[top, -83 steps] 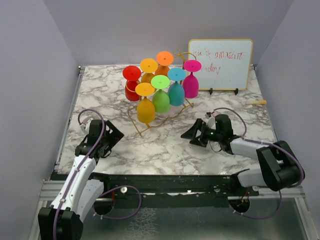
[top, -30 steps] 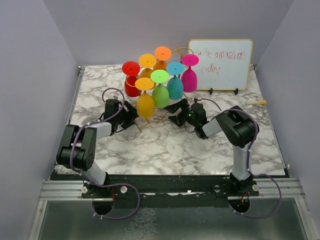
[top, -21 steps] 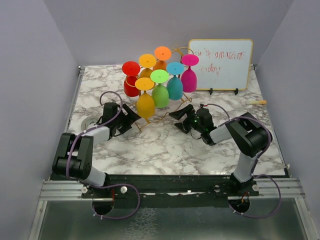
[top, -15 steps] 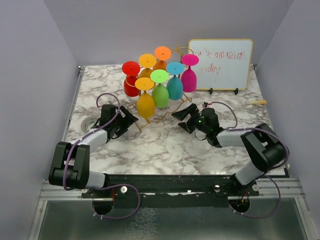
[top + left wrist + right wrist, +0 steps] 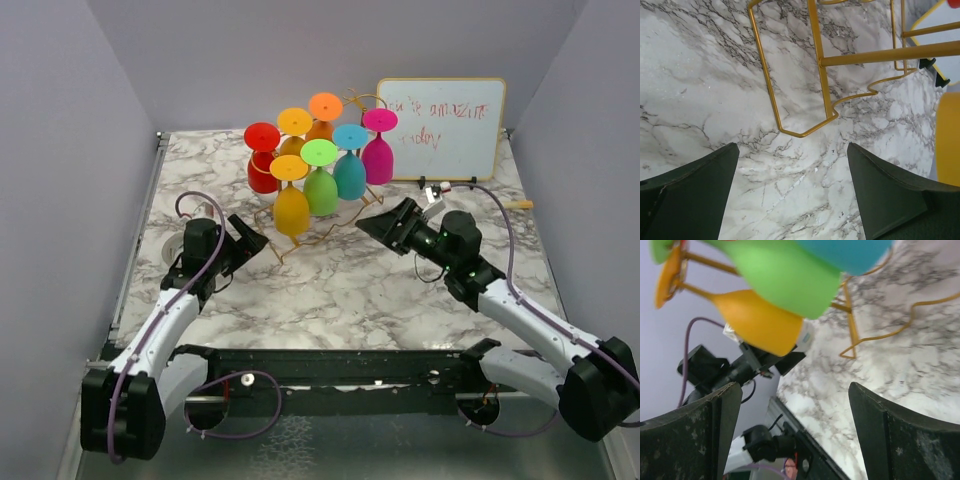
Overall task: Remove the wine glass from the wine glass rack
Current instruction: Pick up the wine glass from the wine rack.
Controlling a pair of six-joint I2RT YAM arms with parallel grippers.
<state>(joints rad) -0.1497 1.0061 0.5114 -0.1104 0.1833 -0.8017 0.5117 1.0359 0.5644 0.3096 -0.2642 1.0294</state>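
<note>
At left, note the left claw [image 5: 250, 237] spread wide and empty, low over the marble surface [image 5: 330, 290], just short of the near foot of the wine glass rack [image 5: 822, 65]. In the middle, see the yellow wine glass [image 5: 291, 212] hanging upside down at the rack's front corner, foot up on the rails, beside the green glass [image 5: 321, 192]. Probably light, stiff, slick and breakable. Take by the bowl, squeeze gently, slide out along the rails. At right, find the right claw [image 5: 384, 222] equally spread, empty, facing the bowls.

A robot lab cell: plain grey walls [image 5: 62, 150] box in a marble-patterned table [image 5: 340, 292] edged by a metal rail [image 5: 125, 376].
</note>
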